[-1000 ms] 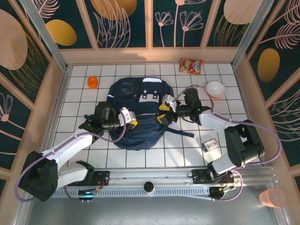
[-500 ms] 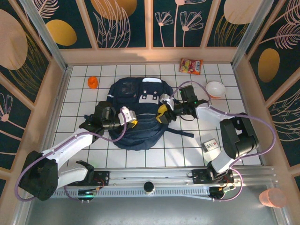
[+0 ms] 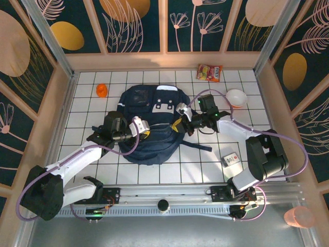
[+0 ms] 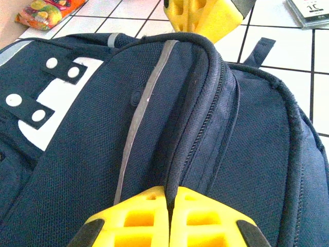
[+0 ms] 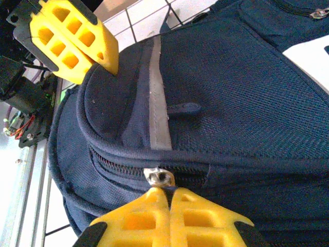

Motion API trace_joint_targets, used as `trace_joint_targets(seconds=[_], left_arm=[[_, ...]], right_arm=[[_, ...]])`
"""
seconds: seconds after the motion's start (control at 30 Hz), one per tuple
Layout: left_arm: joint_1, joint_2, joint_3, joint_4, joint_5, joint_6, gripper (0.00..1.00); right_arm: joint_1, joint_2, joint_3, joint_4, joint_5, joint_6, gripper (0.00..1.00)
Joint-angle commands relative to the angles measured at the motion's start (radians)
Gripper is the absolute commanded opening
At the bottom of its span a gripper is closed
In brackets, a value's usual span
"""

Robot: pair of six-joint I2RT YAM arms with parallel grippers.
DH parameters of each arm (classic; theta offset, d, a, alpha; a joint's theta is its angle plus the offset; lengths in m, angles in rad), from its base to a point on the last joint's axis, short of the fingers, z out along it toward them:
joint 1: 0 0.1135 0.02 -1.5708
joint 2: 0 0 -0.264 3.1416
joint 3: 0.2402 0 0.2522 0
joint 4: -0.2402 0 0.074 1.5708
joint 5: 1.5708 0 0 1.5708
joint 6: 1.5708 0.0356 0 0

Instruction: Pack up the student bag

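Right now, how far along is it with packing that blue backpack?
Barely started. Nothing looks packed: the student bag lies zipped on the tiles. In hand: the left hand pinches a fold of the bag, and the right hand is shut on the zipper pull, apparently to open it. Left: unzipping, then probably loading the snack packet, white bowl, orange object and small box lying outside.
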Motion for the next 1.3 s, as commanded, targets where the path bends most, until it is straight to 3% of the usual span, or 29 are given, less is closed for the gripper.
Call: trace_joint_targets(seconds=[0.0,0.1,0.2,0.33,0.63,0.8,1.0,1.1,1.2,1.27], left_arm=[[0.002,-0.01,0.037,0.083,-0.013,-0.015,0.0],[0.002,-0.007,0.039,0.084,-0.006,-0.015,0.0],[0.002,-0.005,0.042,0.087,0.015,-0.013,0.0],[0.002,-0.01,0.046,0.102,0.049,-0.019,0.0],[0.002,-0.036,0.031,0.157,0.142,-0.039,0.0],[0.002,-0.039,0.034,0.129,0.122,-0.02,0.0],[0.002,-0.059,0.02,0.133,0.093,-0.018,0.0],[0.002,-0.055,0.023,0.131,0.099,-0.018,0.0],[0.002,-0.05,0.031,0.129,0.116,-0.019,0.0],[0.002,-0.048,0.034,0.13,0.129,-0.02,0.0]], right_arm=[[0.024,-0.039,0.001,0.018,-0.063,0.052,0.0],[0.033,-0.061,-0.016,0.043,-0.079,0.084,0.04],[0.039,-0.068,-0.035,0.064,-0.083,0.103,0.27],[0.04,-0.044,-0.042,0.094,-0.051,0.117,0.36],[0.038,0.008,-0.074,0.171,0.059,0.13,0.38],[0.011,-0.049,-0.103,0.184,0.158,0.136,0.24],[-0.029,-0.061,-0.095,0.11,0.077,0.093,0.21],[-0.023,-0.044,-0.083,0.098,0.095,0.089,0.16],[-0.021,-0.038,-0.088,0.139,0.078,0.101,0.18],[-0.016,-0.033,-0.082,0.154,0.043,0.095,0.28]])
